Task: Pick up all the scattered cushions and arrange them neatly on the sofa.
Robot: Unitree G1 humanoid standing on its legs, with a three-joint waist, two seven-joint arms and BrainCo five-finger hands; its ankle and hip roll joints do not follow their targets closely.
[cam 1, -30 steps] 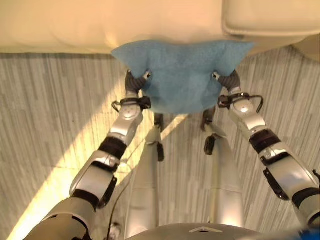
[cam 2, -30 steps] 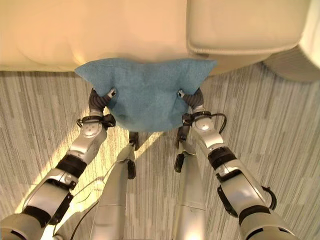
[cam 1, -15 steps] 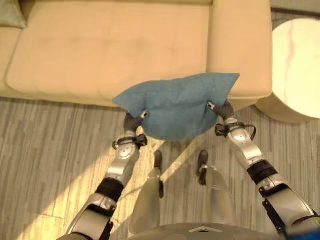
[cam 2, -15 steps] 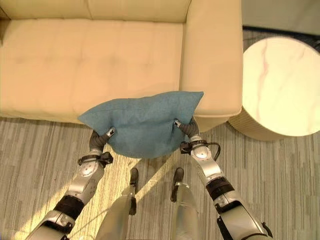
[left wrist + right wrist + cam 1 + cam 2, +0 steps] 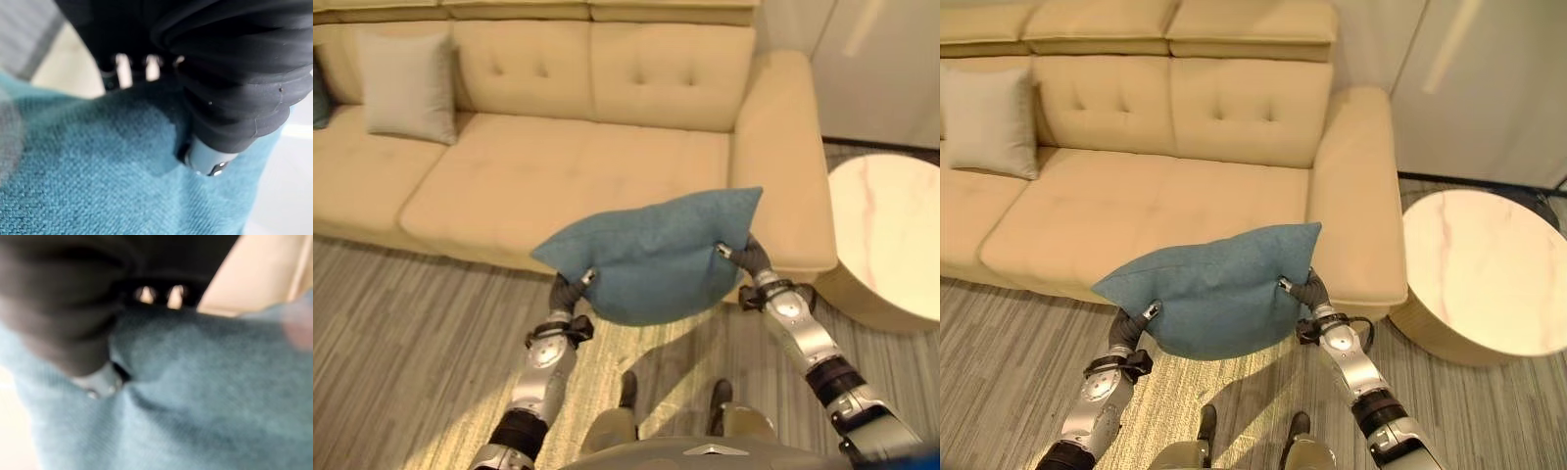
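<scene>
Hands: left hand (image 5: 570,290) and right hand (image 5: 747,257) each pinch a side of the blue cushion (image 5: 651,257), thumbs dug in.
Cushion: off the floor, over the sofa (image 5: 558,166) seat's front edge.
Grey cushion (image 5: 408,85): against backrest, near the sofa's middle.
Round table (image 5: 1484,269): beside sofa's right armrest.

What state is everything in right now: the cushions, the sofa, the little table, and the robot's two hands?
Blue cushion: held up off the floor, before the sofa.
Left hand: pinching the blue cushion.
Right hand: pinching the blue cushion.
Grey cushion: upright against the backrest.
Sofa: right seat bare.
Round table: bare.
</scene>
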